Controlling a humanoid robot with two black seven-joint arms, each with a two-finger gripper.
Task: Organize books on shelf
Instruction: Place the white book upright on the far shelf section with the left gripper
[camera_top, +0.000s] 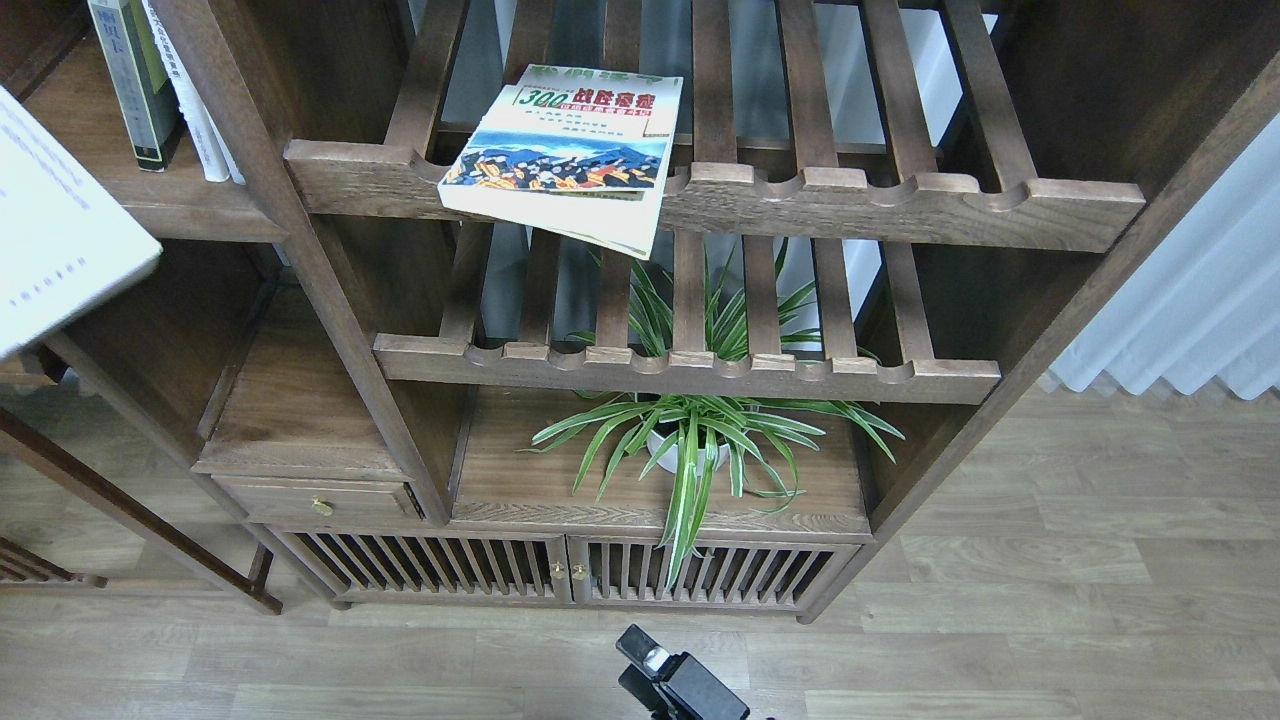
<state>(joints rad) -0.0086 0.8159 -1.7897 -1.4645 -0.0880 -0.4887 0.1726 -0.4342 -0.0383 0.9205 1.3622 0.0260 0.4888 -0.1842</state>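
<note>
The white book (60, 230) fills the left edge of the head view, tilted, in front of the solid dark-brown shelf (190, 215). My left gripper is out of view, so what holds the white book is hidden. The black-grey book with the yellow-green panel (128, 85) stands upright on that shelf at the top left. The cream "300" book (565, 150) lies flat on the upper slatted rack (900, 205) and overhangs its front rail. My right gripper (655, 668) is low at the bottom centre, far from the books; its fingers cannot be told apart.
Thin white-spined books (195, 110) lean next to the black-grey book. A lower slatted rack (690, 365) sits above a potted spider plant (690, 440). A small drawer (320, 497) and slatted cabinet doors (560, 570) are below. A pale curtain (1190, 300) hangs at the right.
</note>
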